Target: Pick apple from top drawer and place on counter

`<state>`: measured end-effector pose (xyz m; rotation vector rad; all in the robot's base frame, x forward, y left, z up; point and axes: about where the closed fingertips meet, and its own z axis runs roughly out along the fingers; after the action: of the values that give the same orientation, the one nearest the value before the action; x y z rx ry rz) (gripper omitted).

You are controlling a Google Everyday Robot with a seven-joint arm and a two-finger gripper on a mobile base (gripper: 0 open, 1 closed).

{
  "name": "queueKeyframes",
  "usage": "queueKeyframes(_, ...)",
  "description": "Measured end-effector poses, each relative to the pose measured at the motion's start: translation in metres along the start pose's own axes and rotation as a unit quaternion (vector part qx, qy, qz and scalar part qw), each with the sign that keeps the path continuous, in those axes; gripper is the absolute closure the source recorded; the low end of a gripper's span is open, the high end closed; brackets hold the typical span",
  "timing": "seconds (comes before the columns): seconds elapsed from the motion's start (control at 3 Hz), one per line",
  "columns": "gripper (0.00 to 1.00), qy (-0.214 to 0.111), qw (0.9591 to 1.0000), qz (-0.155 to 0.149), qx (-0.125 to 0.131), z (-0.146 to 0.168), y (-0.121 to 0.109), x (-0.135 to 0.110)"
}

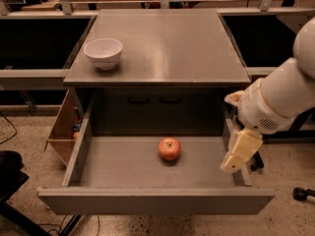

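While the end effector [239, 151], spread wide, hangs empty over the right wall of the top drawer [152, 201], the apple [169, 148], likely firm and slick, suits a pinch across its middle.

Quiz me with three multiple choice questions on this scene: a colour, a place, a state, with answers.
1. The bowl on the counter is: A white, B blue, C green.
2. The apple lies: A in the bowl, B in the top drawer, C on the counter.
3. The top drawer is: A shut, B pulled open, C missing.
Answers: 1 A, plain white. 2 B, on the drawer floor; the gripper hangs by the drawer's right wall, apart from it. 3 B, its inside shows.
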<state>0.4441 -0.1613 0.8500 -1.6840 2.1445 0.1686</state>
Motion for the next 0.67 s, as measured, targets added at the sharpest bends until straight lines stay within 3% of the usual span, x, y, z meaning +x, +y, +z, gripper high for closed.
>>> queueKeyframes(0.33, 0.00, -0.047, 0.9989, 0.003, -0.001, 0.062, -0.005, -0.008)
queueKeyframes(0.67, 0.00, -0.089, 0.9953, 0.002, 0.037, 0.102, -0.040, -0.025)
